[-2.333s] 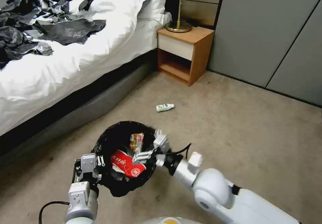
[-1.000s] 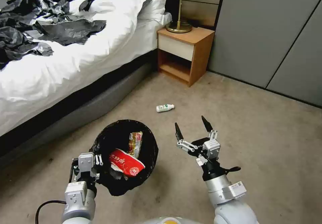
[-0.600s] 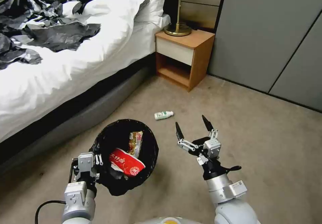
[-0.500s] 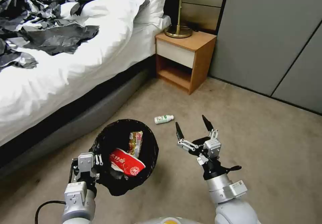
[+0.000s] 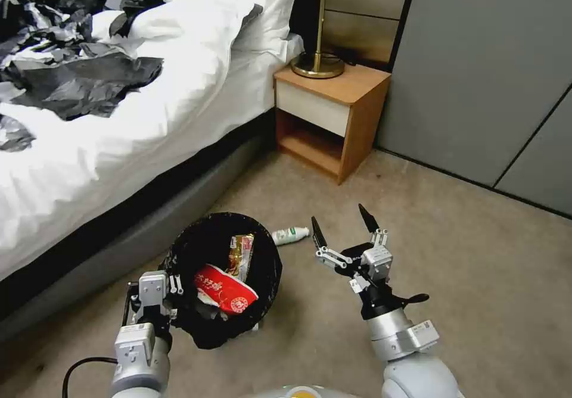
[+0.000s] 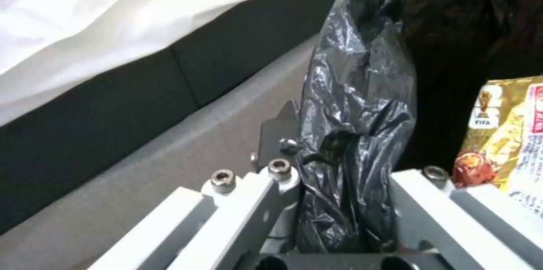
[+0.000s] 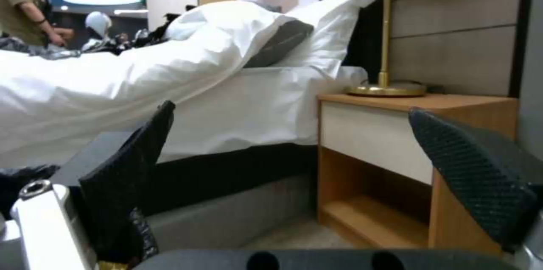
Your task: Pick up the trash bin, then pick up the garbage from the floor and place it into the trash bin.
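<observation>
One black-lined round trash bin (image 5: 196,326) holds two snack wrappers, red (image 5: 225,289) and gold (image 5: 241,254); one small green-labelled white bottle (image 5: 290,235) lies on the carpet.

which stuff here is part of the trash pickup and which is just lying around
Job:
trash bin, held at its rim by the left pincer
red wrapper and yellow wrapper inside it
small bottle on the floor
right pincer, open, empty

Lying about:
black sheets on the bed
nightstand
lamp

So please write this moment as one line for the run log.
left pincer: shut on trash bin rim | right pincer: open, empty, above floor | bottle: on floor beside bin | wrappers: in bin
</observation>
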